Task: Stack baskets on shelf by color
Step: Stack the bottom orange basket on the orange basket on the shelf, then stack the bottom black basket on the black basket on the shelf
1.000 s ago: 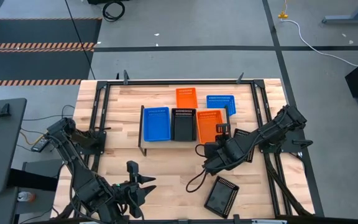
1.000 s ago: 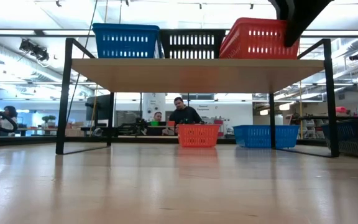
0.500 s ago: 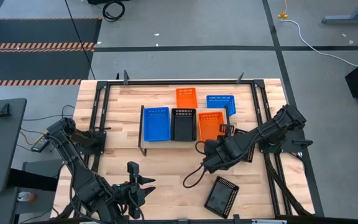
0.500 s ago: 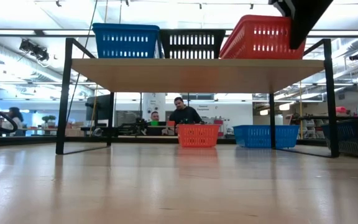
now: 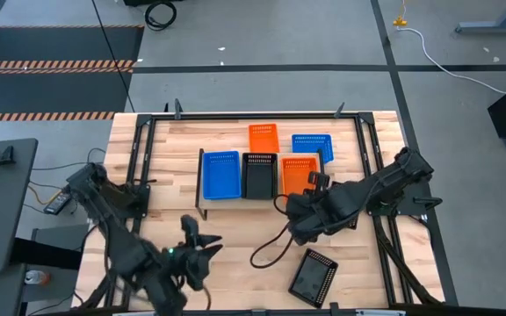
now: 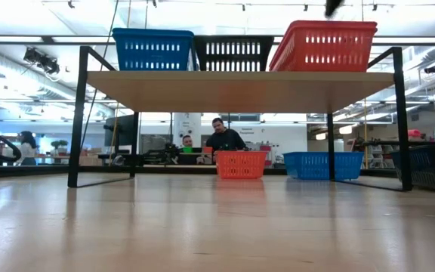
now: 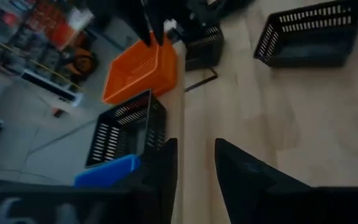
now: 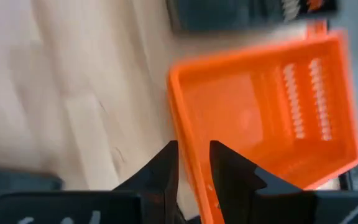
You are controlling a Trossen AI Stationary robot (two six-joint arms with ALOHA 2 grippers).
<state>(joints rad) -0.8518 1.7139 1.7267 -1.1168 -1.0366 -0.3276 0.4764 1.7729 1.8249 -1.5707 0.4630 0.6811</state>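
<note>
Landmark: the low light-wood shelf on dark metal legs [image 5: 262, 198], standing on the wooden table [image 5: 165, 145].

On the shelf, side by side: a blue perforated plastic basket [image 5: 220, 174] at one end, a black perforated plastic basket [image 5: 258, 175] in the middle, and an orange perforated plastic basket [image 5: 296, 175] at the other end. One colour per slot, apparently to seed three stacks. In the low view the orange one [image 6: 325, 45] sits level on the shelf.

Right tool [image 8: 193, 163]: above the near edge of the orange basket, its fingers a narrow gap apart with nothing between them.

Left tool [image 7: 194, 163]: hovers in front of the shelf, well apart from it, fingers slightly parted, holding nothing.

Unstacked: a second orange basket [image 5: 263, 137] and a second blue basket [image 5: 312, 145] behind the shelf; a loose black basket [image 5: 313, 276] in front of it; another black basket [image 5: 345, 204] beside the shelf, partly hidden by the right arm.

No legible brand, label or writing.
</note>
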